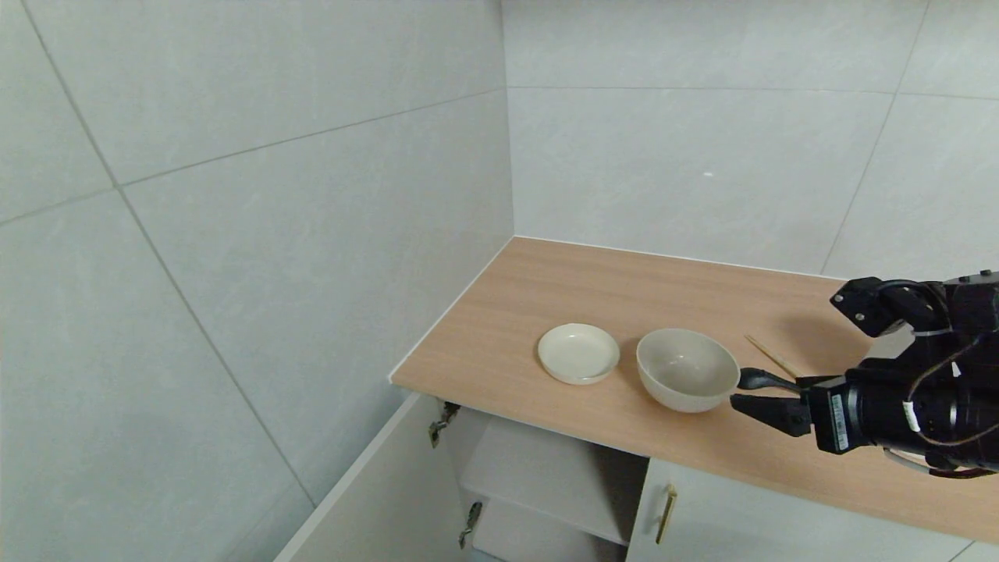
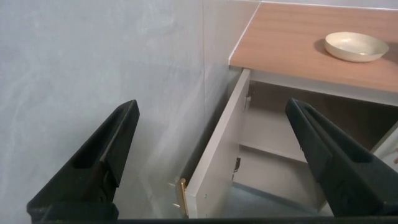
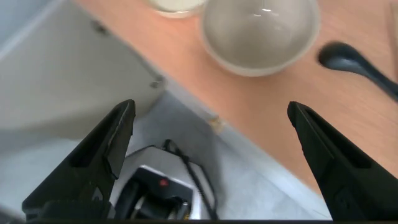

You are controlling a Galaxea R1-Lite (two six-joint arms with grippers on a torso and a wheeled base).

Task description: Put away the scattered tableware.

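- The counter is brown wood. It sits in a corner of grey tiled walls.
- A small, pale plate lies flat on the counter, near the front edge.
- A bowl stands upright just to the right of the plate. They are close but do not touch.
- A black spoon lies on the counter just to the right of the bowl. Its round end is close to the bowl's side.
- Chopsticks lie on the counter behind the spoon, right of the bowl.
- The right gripper is at the front edge of the counter, just right of the bowl and next to the spoon. It points at the bowl.
- In the right wrist view, the right gripper has its jaws spread wide, with nothing between them. The bowl, the spoon and a bit of the plate are past the tips.
- The left gripper is higher than the counter top, near the wall. Its jaws are spread wide and hold nothing.
- Under the counter, the left cabinet door hangs open. A white shelf is inside.
- The next door is closed. It has a gold handle.
- The left wrist view looks past the open door to the plate on the counter.
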